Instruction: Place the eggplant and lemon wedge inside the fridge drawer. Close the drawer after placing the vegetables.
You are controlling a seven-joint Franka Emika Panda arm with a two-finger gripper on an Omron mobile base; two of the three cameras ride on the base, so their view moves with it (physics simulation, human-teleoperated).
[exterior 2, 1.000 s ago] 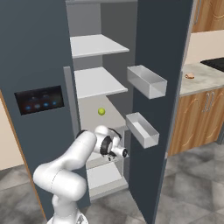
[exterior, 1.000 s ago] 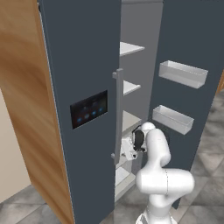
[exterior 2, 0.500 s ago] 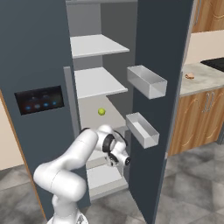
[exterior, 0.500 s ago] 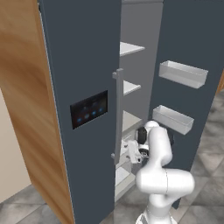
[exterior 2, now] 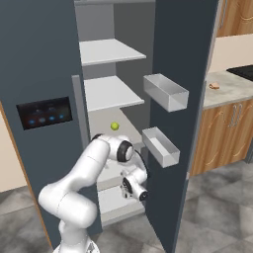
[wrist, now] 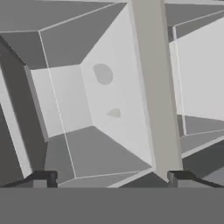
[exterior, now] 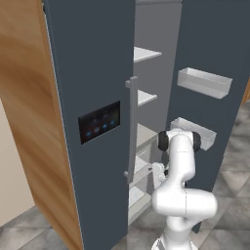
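A white robot arm (exterior 2: 89, 173) reaches into the lower part of an open dark grey fridge (exterior 2: 44, 59) in a rendered kitchen, its pincer (wrist: 111, 177) spread wide and holding nothing. In the hand view the two dark fingertips (wrist: 43, 178) stand far apart at the bottom of the picture, facing a pale boxy cavity with grey walls; two faint grey blotches show on its light back surface, too indistinct to name. A broad pale upright strip (wrist: 151, 87) crosses that view just right of centre.

From the right base view, the wrist (exterior 2: 134, 185) hangs low in front of the white fridge drawer (exterior 2: 118, 205), which sits at the bottom of the compartment beneath the flat white shelves (exterior 2: 111, 52). Whether the drawer stands pulled out or pushed in cannot be told for certain from these angles. A small round yellow-green ball (exterior 2: 114, 126) rests on the third shelf down, above the arm's elbow.

Two translucent grey-white bins (exterior 2: 165, 91) hang on the inside of the open right door. A black control panel (exterior 2: 44, 112) with small lit icons sits on the closed left door, beside a long grey handle (exterior: 132, 129). To the right, a worktop (exterior 2: 227, 89) over wooden cabinets carries a small tan item (exterior 2: 214, 86).

The eggplant and the lemon wedge cannot be made out.
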